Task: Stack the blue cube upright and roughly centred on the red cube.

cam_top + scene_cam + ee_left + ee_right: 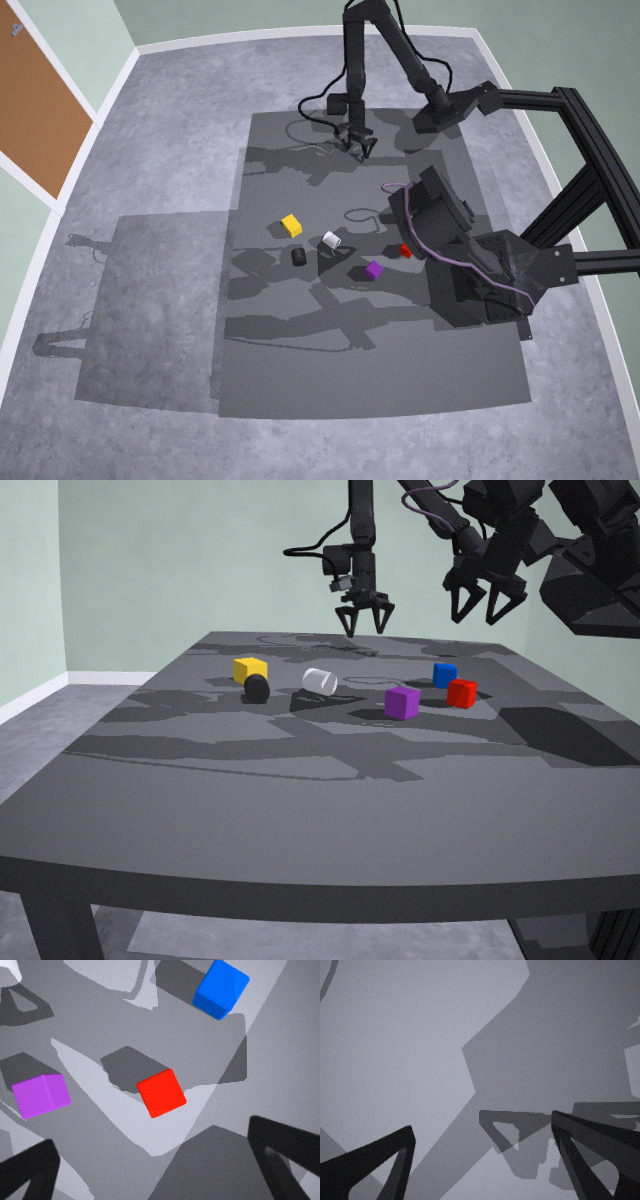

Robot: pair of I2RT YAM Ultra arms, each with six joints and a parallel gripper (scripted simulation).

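Note:
The red cube sits on the dark table at the right, with the blue cube just behind it and apart from it. In the left wrist view the red cube is near the middle and the blue cube is at the top. In the top view the red cube shows beside the left arm, which hides the blue cube. My left gripper hangs open and empty well above both cubes; its fingers also show in the left wrist view. My right gripper is open and empty over the table's far edge.
A purple cube lies left of the red cube. A white cylinder, a black cylinder and a yellow block lie further left. The arm mount frame stands at the right.

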